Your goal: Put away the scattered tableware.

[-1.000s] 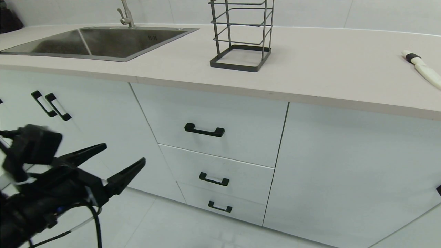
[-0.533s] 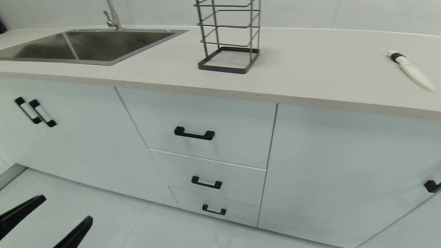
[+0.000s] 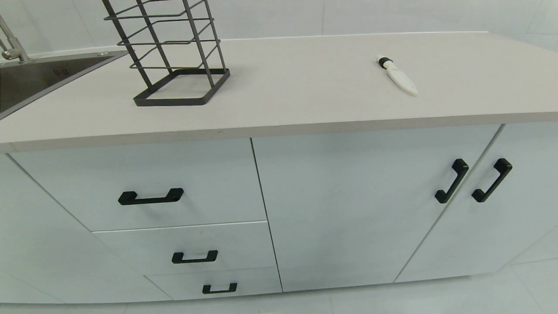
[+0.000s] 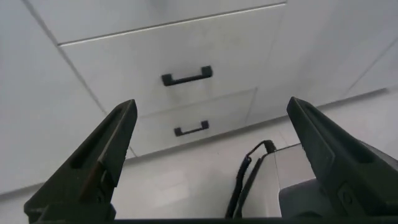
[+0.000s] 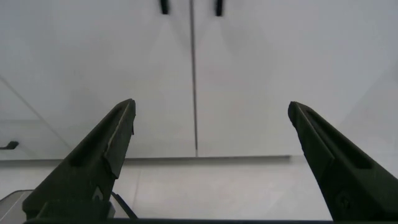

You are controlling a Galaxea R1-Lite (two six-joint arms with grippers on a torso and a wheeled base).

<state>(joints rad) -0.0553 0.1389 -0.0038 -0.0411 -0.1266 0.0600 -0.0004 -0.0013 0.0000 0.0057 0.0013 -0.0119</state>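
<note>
A white knife with a black band on its handle (image 3: 396,75) lies on the beige countertop (image 3: 305,91), toward its right side. A black wire rack (image 3: 174,56) stands on the counter at the left, with nothing in it. My left gripper (image 4: 211,115) is open low in front of the drawer fronts (image 4: 186,74), nothing between its fingers. My right gripper (image 5: 211,112) is open too, facing the white cabinet doors (image 5: 249,74) near the floor.
A steel sink (image 3: 30,78) with a tap (image 3: 11,46) sits at the counter's far left. Below the counter are three drawers with black handles (image 3: 150,197) and double doors with black handles (image 3: 473,181) at the right. Pale floor tiles (image 3: 479,292) run along the cabinets.
The head camera has swung to the right, so the rack, sink and knife shifted left in the picture. The open left gripper dropped out of the head view.
</note>
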